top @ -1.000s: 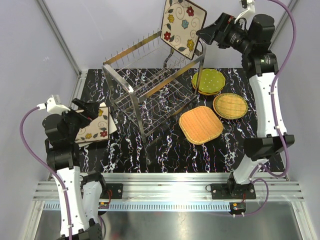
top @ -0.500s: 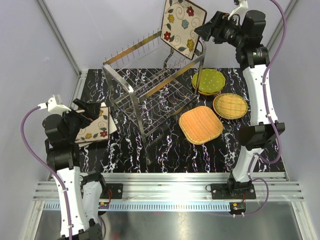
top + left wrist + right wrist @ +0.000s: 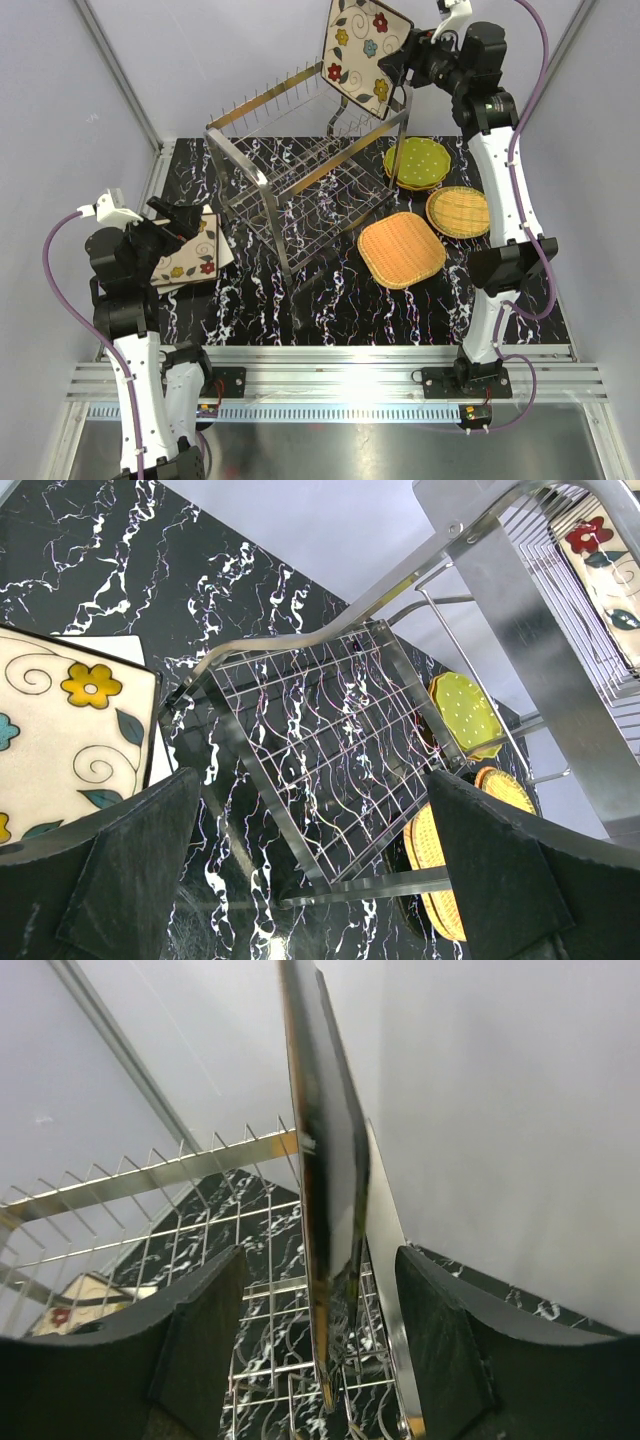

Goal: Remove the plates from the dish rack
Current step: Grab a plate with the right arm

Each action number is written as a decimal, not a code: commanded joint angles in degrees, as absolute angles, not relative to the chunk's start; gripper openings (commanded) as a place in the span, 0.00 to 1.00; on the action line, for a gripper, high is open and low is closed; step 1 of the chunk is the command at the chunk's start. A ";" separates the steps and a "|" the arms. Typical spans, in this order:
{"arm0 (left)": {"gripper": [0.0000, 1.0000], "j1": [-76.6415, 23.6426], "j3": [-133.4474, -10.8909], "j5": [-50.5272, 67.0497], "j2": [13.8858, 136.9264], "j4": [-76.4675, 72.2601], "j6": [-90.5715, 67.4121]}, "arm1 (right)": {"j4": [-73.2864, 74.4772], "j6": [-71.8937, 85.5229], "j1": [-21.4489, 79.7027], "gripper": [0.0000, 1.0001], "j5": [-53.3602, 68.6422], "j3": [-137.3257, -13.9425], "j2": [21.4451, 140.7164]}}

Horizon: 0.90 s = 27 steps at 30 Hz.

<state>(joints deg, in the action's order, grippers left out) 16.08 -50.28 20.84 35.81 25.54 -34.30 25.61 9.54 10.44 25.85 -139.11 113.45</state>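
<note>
A cream flower-patterned plate (image 3: pixel 365 55) stands on edge in the top tier of the chrome dish rack (image 3: pixel 310 180). My right gripper (image 3: pixel 393 68) is open with its jaws on either side of that plate's right edge. In the right wrist view the plate (image 3: pixel 325 1160) shows edge-on between the fingers, with a gap on each side. My left gripper (image 3: pixel 185 218) is open and empty above a second flowered plate (image 3: pixel 190 258), which lies on a cream plate at the left. That plate also shows in the left wrist view (image 3: pixel 60 730), left of the rack (image 3: pixel 330 740).
Green dotted plates (image 3: pixel 418 160), a round wicker plate (image 3: pixel 460 210) and a squarish wicker plate (image 3: pixel 401 248) lie on the black marbled table right of the rack. Enclosure walls stand close at the left, right and back.
My right arm has swung left towards the rack, and its open jaws now straddle the upright flowered plate's edge. The left arm has not moved.
</note>
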 commanded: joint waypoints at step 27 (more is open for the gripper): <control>0.99 16.00 -53.52 22.33 36.47 22.32 -33.31 | 10.64 -2.90 15.91 0.18 12.57 -129.12 110.22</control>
<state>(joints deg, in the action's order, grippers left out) 16.03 -50.57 20.84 36.49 25.19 -34.28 14.44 -0.54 15.73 13.32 -129.99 113.16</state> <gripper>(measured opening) 0.987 0.247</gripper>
